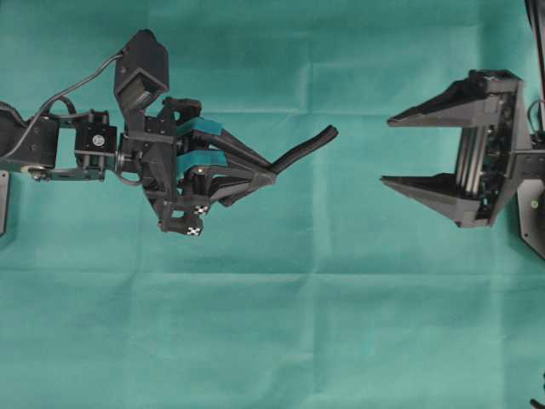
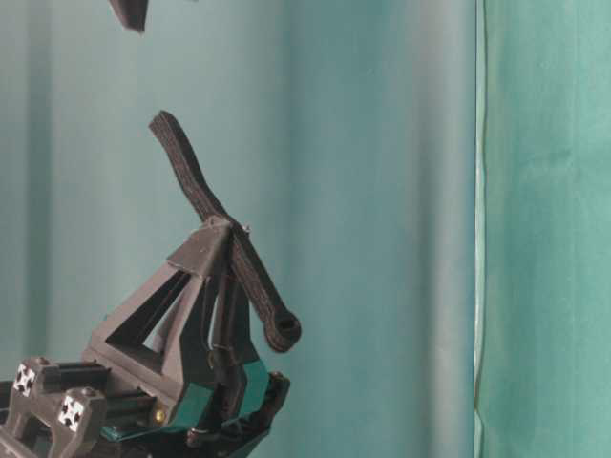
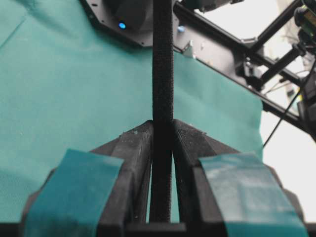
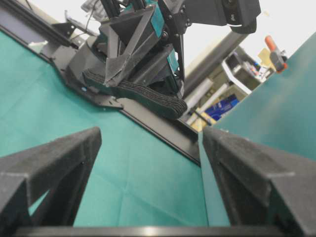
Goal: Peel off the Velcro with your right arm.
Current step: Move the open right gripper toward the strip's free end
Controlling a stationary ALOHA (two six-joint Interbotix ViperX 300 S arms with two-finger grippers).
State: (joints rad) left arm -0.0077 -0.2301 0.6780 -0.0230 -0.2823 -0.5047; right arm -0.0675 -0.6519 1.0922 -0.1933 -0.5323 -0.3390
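Note:
The Velcro [image 1: 305,150] is a thin black strip held up in the air, its free end pointing toward the right arm. My left gripper [image 1: 266,175], with teal finger pads, is shut on the strip's middle. In the left wrist view the Velcro [image 3: 162,74] runs straight up from between the closed fingertips. The table-level view shows the Velcro [image 2: 191,186] sticking up past the left gripper [image 2: 218,229], rounded end hanging below. My right gripper [image 1: 387,150] stands wide open to the right, apart from the strip, nothing between its black jaws. From the right wrist, the Velcro [image 4: 143,95] lies ahead.
A green cloth [image 1: 272,324] covers the whole table. A black frame rail [image 4: 153,126] runs along the cloth's far edge in the right wrist view, with clutter behind it. A tip of the right gripper [image 2: 129,13] shows at the top of the table-level view.

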